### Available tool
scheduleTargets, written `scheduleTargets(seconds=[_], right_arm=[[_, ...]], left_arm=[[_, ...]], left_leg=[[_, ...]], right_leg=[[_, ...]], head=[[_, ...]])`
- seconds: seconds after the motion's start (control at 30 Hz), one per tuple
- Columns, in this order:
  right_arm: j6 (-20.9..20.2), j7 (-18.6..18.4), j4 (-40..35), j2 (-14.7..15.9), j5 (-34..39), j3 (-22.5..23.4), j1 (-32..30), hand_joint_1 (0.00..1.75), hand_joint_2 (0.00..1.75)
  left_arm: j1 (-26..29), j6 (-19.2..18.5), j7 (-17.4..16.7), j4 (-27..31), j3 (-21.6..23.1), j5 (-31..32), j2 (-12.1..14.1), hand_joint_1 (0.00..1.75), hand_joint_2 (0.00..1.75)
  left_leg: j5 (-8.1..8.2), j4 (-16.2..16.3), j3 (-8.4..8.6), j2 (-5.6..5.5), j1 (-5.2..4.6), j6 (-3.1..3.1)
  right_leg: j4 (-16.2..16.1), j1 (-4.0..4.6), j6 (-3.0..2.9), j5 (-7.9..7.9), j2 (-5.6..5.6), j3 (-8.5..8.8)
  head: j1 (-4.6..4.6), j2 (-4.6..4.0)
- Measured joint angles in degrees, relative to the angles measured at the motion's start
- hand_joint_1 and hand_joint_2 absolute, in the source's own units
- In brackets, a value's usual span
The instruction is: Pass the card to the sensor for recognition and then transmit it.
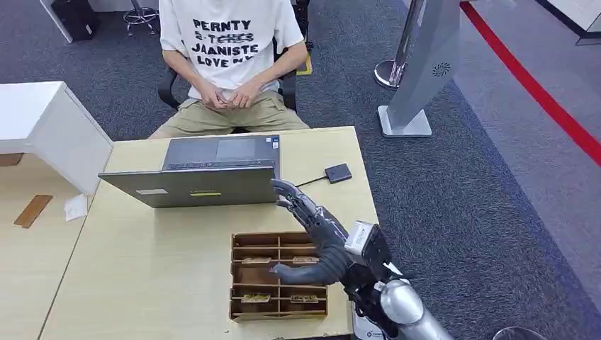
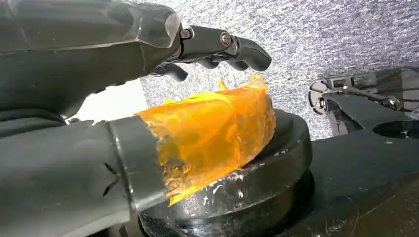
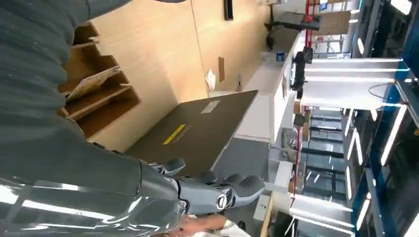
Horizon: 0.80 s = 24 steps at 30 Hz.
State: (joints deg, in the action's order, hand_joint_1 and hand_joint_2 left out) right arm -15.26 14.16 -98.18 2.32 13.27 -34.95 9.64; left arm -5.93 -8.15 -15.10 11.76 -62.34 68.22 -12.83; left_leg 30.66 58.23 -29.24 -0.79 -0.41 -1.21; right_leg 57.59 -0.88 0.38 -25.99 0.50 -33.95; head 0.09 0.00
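Pale wood-grain table [image 1: 163, 269], slotted wooden tray [image 1: 278, 276].

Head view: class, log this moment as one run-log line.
right hand: open, above wooden card tray | card: not held | sensor: beside laptop

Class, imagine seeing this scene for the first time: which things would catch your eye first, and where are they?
The robot's right hand hovers open above a wooden compartment tray holding cards at the table's near edge. Behind it stands an open laptop, facing a seated person in a white printed T-shirt.

T-shirt [image 1: 227, 42] reads "JAANISTE", "LOVE"
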Motion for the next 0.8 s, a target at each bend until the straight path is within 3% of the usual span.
scheduleTargets(seconds=[0.13, 0.17, 0.3, 0.47, 0.57, 0.8], right_arm=[[-7.8, 2.2, -1.0, 1.9, 2.8, 0.1, -2.8, 0.00, 1.75], [-8.5, 2.6, -1.1, 2.3, 2.9, 0.1, -3.4, 0.00, 0.00], [-10.6, 3.6, -1.4, 3.4, 3.8, 0.2, -4.9, 0.00, 0.00], [-18.7, 8.3, -1.9, 4.9, 4.0, 0.2, -9.1, 0.00, 0.00], [-21.5, 10.3, -2.4, 5.9, 3.8, 0.1, -11.3, 0.00, 0.00], [-25.0, 13.4, -3.6, 8.4, 1.0, -0.2, -14.3, 0.00, 0.00]], left_arm=[[0.0, 0.0, 0.1, 0.0, -0.4, 0.0, 0.0, 0.00, 0.00], [0.0, 0.0, 0.1, 0.0, -0.5, 0.0, 0.0, 0.00, 0.00], [0.0, 0.0, 0.1, 0.0, -0.6, 0.0, 0.0, 0.00, 0.00], [0.0, 0.0, 0.1, 0.0, -0.7, -0.2, 0.0, 0.00, 0.00], [0.0, -0.1, 0.1, 0.0, -0.7, -0.2, 0.0, 0.00, 0.00], [0.0, -0.4, 0.1, 0.0, -1.0, -0.2, 0.3, 0.00, 0.00]], left_leg=[[0.00, 0.0, -0.02, -0.02, 0.01, 0.00], [0.00, 0.0, -0.02, -0.01, 0.01, 0.00], [0.00, 0.0, -0.01, 0.00, 0.00, 0.00], [0.02, 0.0, -0.03, -0.02, 0.00, 0.01], [0.03, 0.0, -0.02, -0.01, 0.00, 0.01], [0.03, 0.0, -0.02, 0.00, 0.00, 0.01]], right_leg=[[0.0, 0.00, 0.00, 0.00, -0.01, 0.01], [0.0, 0.00, 0.00, 0.00, 0.00, 0.00], [0.0, 0.00, 0.00, 0.00, 0.00, 0.00], [0.0, -0.01, 0.00, 0.00, -0.01, 0.01], [0.0, -0.01, 0.01, -0.02, -0.01, 0.00], [0.0, -0.01, 0.01, -0.02, -0.01, 0.00]], head=[[0.00, 0.00], [0.00, 0.00], [0.00, 0.00], [0.00, 0.00], [0.00, 0.00], [0.00, 0.00]])
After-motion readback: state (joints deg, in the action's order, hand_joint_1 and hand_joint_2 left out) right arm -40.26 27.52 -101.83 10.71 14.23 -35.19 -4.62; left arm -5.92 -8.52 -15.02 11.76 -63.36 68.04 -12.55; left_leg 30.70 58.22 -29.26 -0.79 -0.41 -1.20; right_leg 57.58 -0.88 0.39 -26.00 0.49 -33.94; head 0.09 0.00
